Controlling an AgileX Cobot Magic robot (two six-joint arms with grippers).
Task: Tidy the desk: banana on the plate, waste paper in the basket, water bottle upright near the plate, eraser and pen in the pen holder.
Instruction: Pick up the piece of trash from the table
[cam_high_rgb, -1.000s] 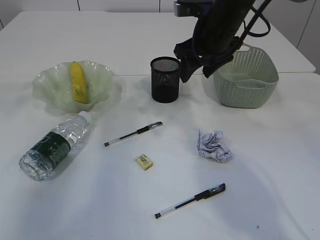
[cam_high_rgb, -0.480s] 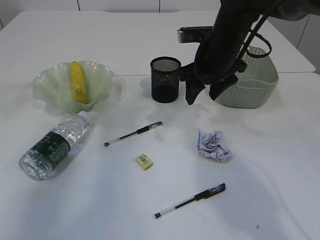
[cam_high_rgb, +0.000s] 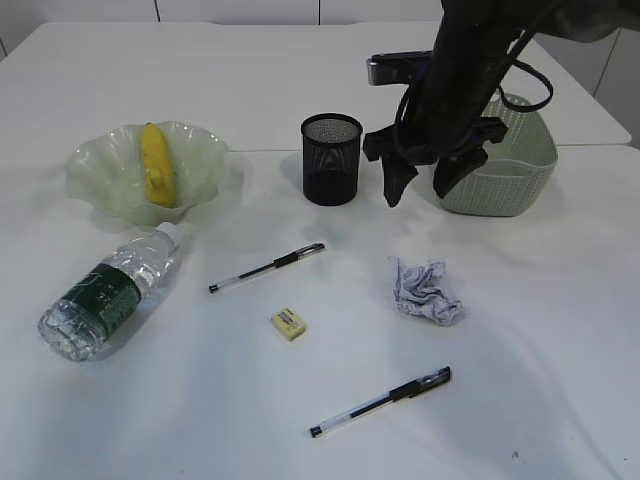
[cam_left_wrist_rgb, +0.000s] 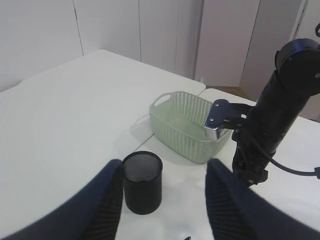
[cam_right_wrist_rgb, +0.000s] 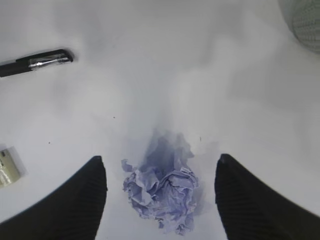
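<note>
- Right gripper (cam_right_wrist_rgb: 160, 187) hangs above the waste paper (cam_high_rgb: 427, 291), fingers (cam_right_wrist_rgb: 80, 195) spread wide and empty, framing the crumpled ball for a likely pickup.
- The paper lies on the surface, well short of the basket (cam_high_rgb: 505, 165).
- Left gripper (cam_left_wrist_rgb: 162, 200) waits aloft, fingers apart, holding nothing.

A white table (cam_high_rgb: 560, 330) fills the exterior view, made of two tops pushed together, with a seam (cam_high_rgb: 260, 151) running across it. The surface is matte and evenly lit, with soft shadows. In the left wrist view, beyond and above the fingers, pale wall panels (cam_left_wrist_rgb: 140, 30) with thin vertical joints stand behind the far table edge. Further right the panels turn greyish-pink (cam_left_wrist_rgb: 225, 40), and a strip of brownish floor (cam_left_wrist_rgb: 222, 90) shows at their foot.
</note>
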